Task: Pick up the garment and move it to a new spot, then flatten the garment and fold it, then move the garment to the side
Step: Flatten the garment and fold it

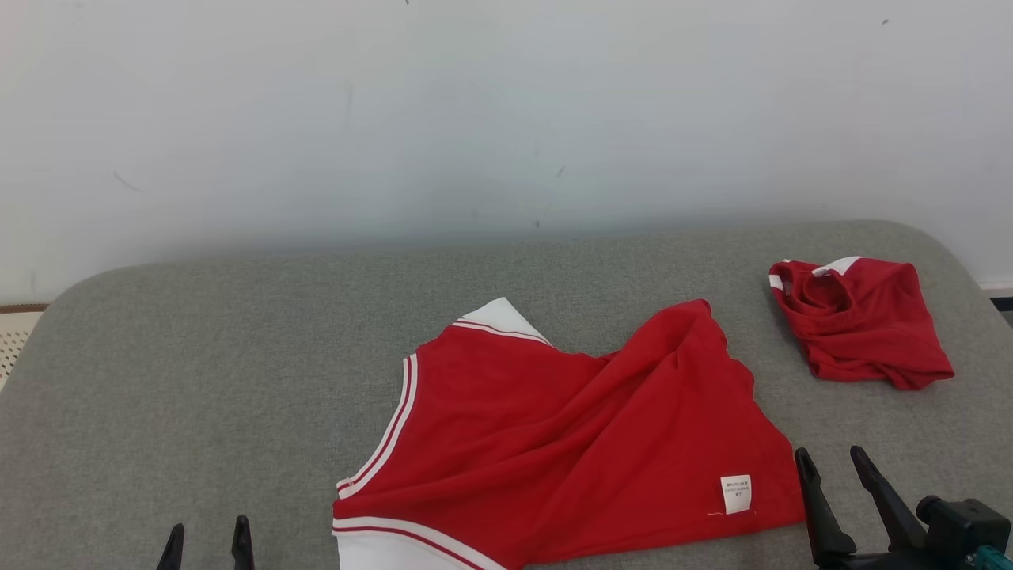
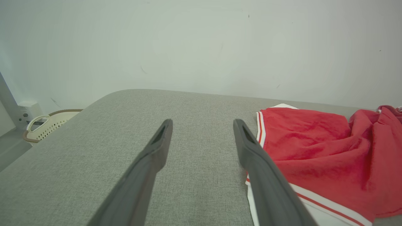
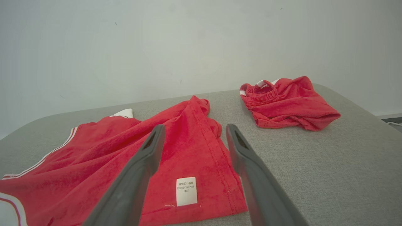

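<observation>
**Red and White on Grey**

The garment (image 1: 570, 443) is bright red, edged in white bands with thin red stripes, and bears a white label (image 1: 736, 494). The second garment (image 1: 863, 324) is red with white patches. The worktop (image 1: 198, 380) is flecked grey weave, the wall (image 1: 506, 103) off-white, the basket (image 2: 47, 127) cream with a brown rim. The left hand (image 2: 202, 123) and right hand (image 3: 192, 127) are dark grey.

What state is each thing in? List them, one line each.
Red jersey: rumpled on the grey surface, not flattened or folded, care label showing.
Second red garment: bunched in a heap, far right, apart from the jersey.
Left gripper: open, empty.
Right gripper: open, empty, at the jersey's label corner.
Basket: upright beside the surface; contents hidden.
</observation>
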